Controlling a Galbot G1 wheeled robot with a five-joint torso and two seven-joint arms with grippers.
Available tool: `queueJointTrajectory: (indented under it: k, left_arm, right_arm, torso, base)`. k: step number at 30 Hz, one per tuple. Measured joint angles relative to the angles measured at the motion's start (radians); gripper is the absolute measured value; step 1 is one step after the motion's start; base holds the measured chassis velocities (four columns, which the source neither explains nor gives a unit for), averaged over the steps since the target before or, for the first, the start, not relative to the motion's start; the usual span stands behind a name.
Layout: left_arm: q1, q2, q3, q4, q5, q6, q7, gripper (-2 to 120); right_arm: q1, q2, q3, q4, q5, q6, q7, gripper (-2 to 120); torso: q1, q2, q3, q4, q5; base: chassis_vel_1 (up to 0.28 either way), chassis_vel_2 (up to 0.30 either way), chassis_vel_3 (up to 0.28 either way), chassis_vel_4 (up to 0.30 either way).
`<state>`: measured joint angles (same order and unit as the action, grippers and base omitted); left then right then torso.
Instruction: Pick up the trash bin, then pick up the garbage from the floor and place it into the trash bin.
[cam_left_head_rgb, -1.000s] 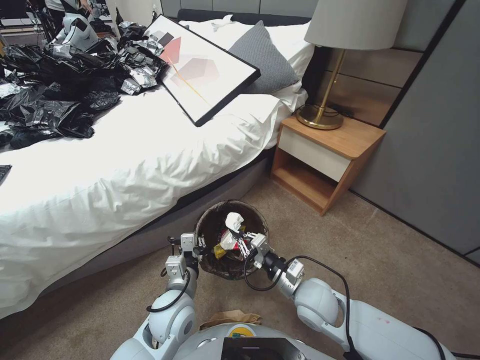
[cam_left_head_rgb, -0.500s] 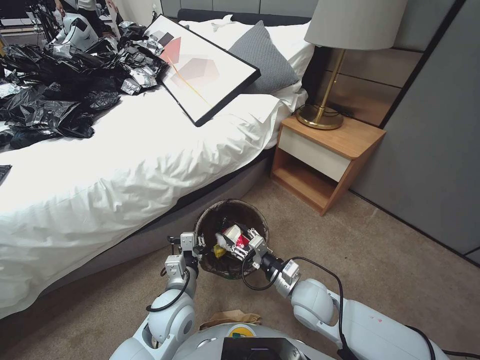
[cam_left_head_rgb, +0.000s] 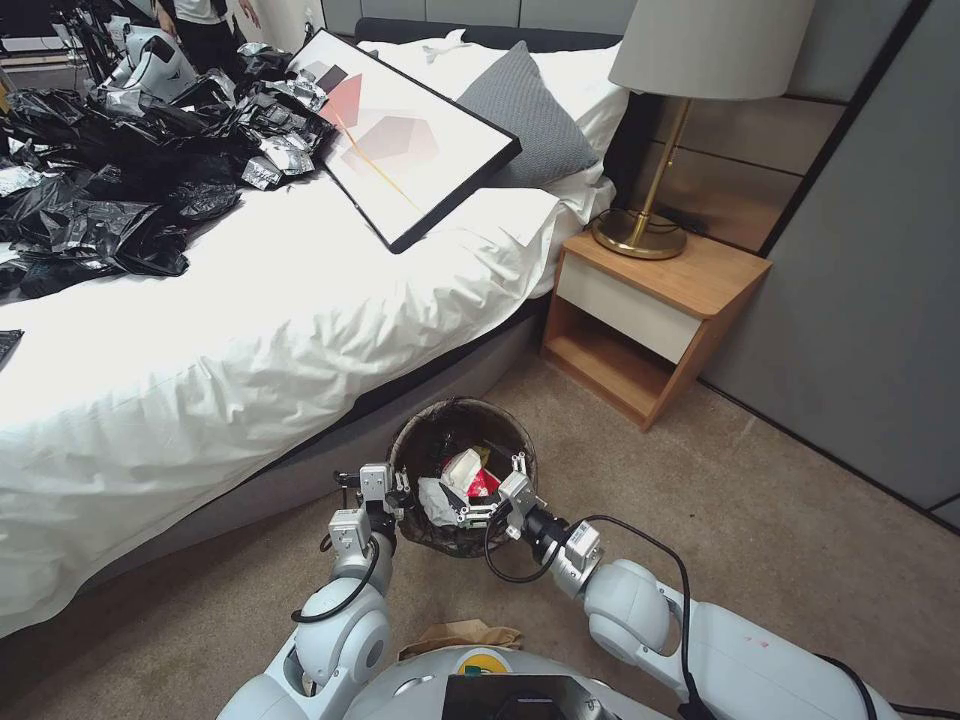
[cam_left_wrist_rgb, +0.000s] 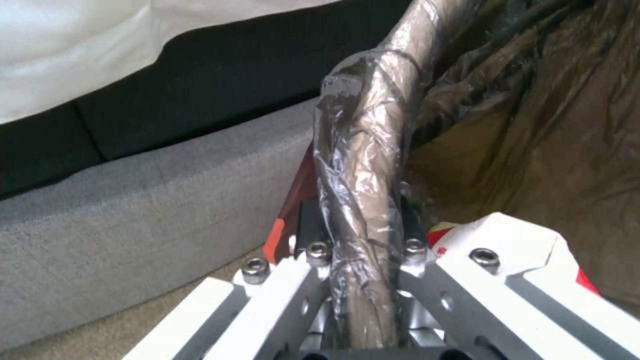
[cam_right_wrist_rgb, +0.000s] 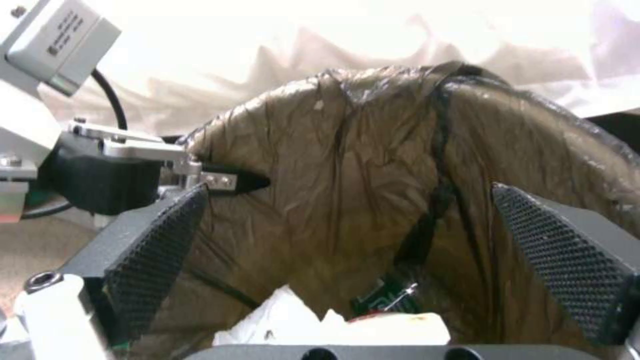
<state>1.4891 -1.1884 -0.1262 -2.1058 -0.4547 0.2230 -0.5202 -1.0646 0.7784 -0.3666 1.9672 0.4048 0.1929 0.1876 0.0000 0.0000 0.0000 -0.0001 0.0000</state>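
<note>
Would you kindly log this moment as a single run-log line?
left gripper: shut on trash bin rim | right gripper: jaws open over bin | garbage: inside bin | brown paper bag: on floor

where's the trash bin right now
In the head view the trash bin sits on the carpet beside the bed, between the two grippers: the left gripper clamps its rim, and the right gripper is open over its mouth.
</note>
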Motion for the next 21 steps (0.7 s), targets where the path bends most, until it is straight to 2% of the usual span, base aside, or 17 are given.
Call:
queueJointTrajectory:
  k: [7,13,15,17,21]
  left_arm:
    - [0.000,-0.001,0.001,0.004,0.000,-0.001,-0.001,2]
    - [0.001,-0.006,0.003,0.006,0.001,-0.001,0.000,2]
    - [0.001,-0.007,0.003,0.006,0.001,-0.001,0.000,2]
    - [0.004,-0.007,0.001,0.006,0.003,-0.003,0.000,2]
    - [0.008,-0.008,-0.003,0.006,0.006,-0.004,0.001,2]
  right_arm:
    - [-0.011,0.005,0.054,0.046,0.000,0.002,0.003,100]
    - [-0.036,0.009,0.166,0.130,0.020,0.001,0.005,100]
    - [-0.038,0.009,0.173,0.135,0.022,0.001,0.007,100]
    - [-0.056,0.022,0.237,0.174,0.025,-0.004,0.041,100]
    - [-0.075,0.038,0.297,0.197,0.026,-0.021,0.084,100]
  torso:
    - [0.000,0.000,0.000,0.0000,0.0000]
    - [0.000,0.000,0.000,0.0001,0.0001]
    - [0.000,0.000,0.000,0.0000,0.0000]
    - [0.000,0.000,0.000,0.0000,0.0001]
    - [0.000,0.000,0.000,0.0001,0.0000]
  base:
    - [0.000,0.000,0.000,0.000]
    - [0.000,0.000,0.000,0.000]
    - [0.000,0.000,0.000,0.000]
    - [0.000,0.000,0.000,0.000]
    - [0.000,0.000,0.000,0.000]
